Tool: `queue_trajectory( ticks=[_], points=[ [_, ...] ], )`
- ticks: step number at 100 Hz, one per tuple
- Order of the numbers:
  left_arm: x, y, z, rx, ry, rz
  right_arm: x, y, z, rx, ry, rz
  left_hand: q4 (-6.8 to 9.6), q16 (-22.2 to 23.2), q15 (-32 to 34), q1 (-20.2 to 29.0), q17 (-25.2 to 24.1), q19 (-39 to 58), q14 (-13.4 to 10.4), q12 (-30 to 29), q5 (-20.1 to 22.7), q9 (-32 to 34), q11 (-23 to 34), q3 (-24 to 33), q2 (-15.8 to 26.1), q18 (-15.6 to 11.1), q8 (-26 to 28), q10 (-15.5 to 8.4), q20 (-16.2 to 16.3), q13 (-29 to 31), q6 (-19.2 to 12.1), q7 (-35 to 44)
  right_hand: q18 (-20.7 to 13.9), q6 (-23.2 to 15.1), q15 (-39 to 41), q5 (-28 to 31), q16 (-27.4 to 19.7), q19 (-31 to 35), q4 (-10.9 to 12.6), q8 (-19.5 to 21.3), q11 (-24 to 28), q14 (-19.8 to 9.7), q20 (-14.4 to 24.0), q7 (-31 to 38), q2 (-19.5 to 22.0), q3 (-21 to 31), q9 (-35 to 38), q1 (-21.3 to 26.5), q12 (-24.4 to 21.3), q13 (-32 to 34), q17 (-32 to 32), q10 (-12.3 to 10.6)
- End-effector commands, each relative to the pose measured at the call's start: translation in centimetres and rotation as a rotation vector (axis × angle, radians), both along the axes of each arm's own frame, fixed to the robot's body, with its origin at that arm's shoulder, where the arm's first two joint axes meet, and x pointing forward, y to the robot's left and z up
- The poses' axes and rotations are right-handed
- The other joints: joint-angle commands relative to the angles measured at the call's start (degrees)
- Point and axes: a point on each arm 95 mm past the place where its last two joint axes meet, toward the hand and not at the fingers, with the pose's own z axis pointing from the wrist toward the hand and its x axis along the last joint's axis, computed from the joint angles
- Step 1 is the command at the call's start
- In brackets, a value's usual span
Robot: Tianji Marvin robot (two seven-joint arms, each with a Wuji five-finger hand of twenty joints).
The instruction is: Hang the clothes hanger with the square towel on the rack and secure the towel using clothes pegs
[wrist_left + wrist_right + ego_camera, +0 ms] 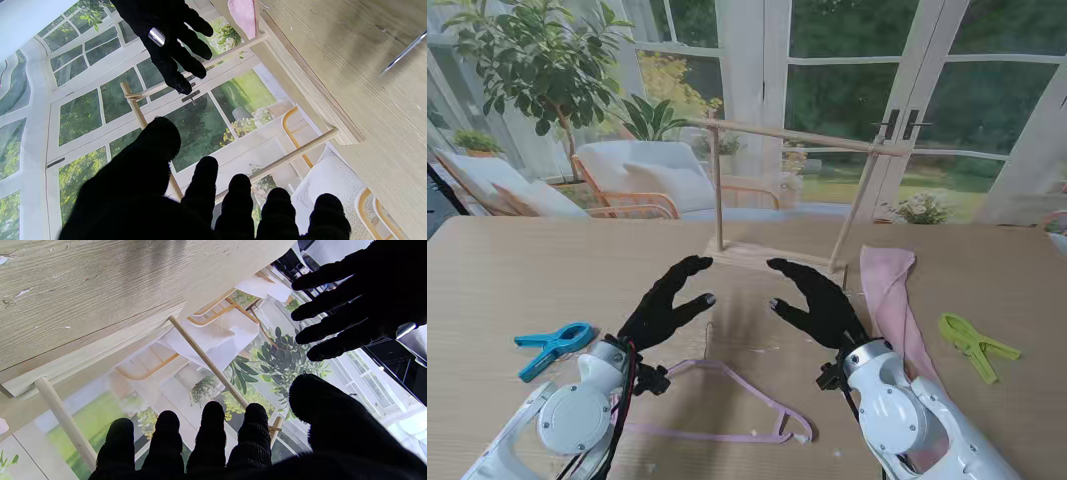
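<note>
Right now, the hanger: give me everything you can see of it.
The clothes hanger is thin, pale pink-lilac, plastic by its look, and lies flat on the wooden table near me, between the two forearms. It is a triangular frame with a straight bottom bar toward me and a thin metal hook at its top, pointing away from me. Its left end is hidden behind the left wrist. No towel is on it; the pink towel lies apart, to the right. Neither hand touches it.

Both hands wear black knit gloves: left hand (665, 300), right hand (817, 298). Silver metallic caps on thumb tips. Forearms are glossy white shells with round joint housings. Black wrist brackets. Black and red cables run along the left forearm (577, 415).
</note>
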Motion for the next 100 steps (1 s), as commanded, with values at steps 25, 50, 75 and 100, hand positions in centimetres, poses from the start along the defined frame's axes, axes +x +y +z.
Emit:
queue_trajectory(
  ticks=[25,50,75,100],
  points=[
    [-0.1,-0.5,0.0,0.001,0.016,-0.015,-0.3,0.2,-0.2,0.003,0.01,0.01,1.09,-0.6,0.0,2.4,-0.1,-0.7,-1.6,0.6,-1.7,-0.6,-0.5,-1.0,1.2,-2.0,-0.4,-0.8,-0.8,-1.1,-1.8,0.7,-0.1,-0.7,0.6,-1.5,0.4,-0.5,-2.3,1.0,0.1,-0.9,29.6,-0.5,0.4,-1.0,-1.1,-1.3,0.1,-1.5,-0.1,-0.5],
    [-0.3,-0.5,0.0,0.005,0.016,-0.017,-0.5,0.1,0.0,0.015,0.005,0.0,1.12,-0.5,0.1,2.6,-0.1,-0.6,-1.5,0.8,-1.5,-0.4,-0.1,-0.5,0.9,-2.0,-0.3,-0.6,-0.8,-1.1,-1.4,0.9,-0.1,-1.2,1.2,0.0,0.4,-0.4,0.0,1.1,0.9,-1.0,29.6,-0.1,-0.1,1.0,-1.1,2.2,0.5,-1.4,0.1,-0.6],
    [-0.4,-0.2,0.2,-0.001,0.004,-0.016,-0.7,0.3,0.4,0.015,-0.017,-0.004,1.13,-0.4,0.1,2.7,-0.1,-0.5,-1.4,1.0,-1.2,-0.3,0.2,-0.2,0.5,-1.9,-0.2,-0.6,-0.8,-1.1,-1.0,1.2,-0.1,-1.3,1.5,0.3,0.3,-0.4,4.7,1.0,1.2,-1.0,29.6,-0.2,-1.1,3.0,-1.1,2.3,0.6,-1.4,0.4,-0.7],
    [-0.6,0.4,0.2,0.022,-0.021,-0.001,-0.2,0.4,0.5,0.034,-0.025,0.006,1.17,0.6,0.5,2.6,-0.3,0.4,-1.1,1.6,-0.6,-0.1,1.0,1.4,-0.8,-1.6,0.1,-0.1,0.3,-1.0,-0.5,1.6,0.0,-1.1,1.8,0.3,0.4,-0.2,1.5,1.2,1.4,-0.9,29.6,0.0,-0.9,0.4,-1.1,1.3,0.7,-1.3,0.6,-0.5]
  ],
)
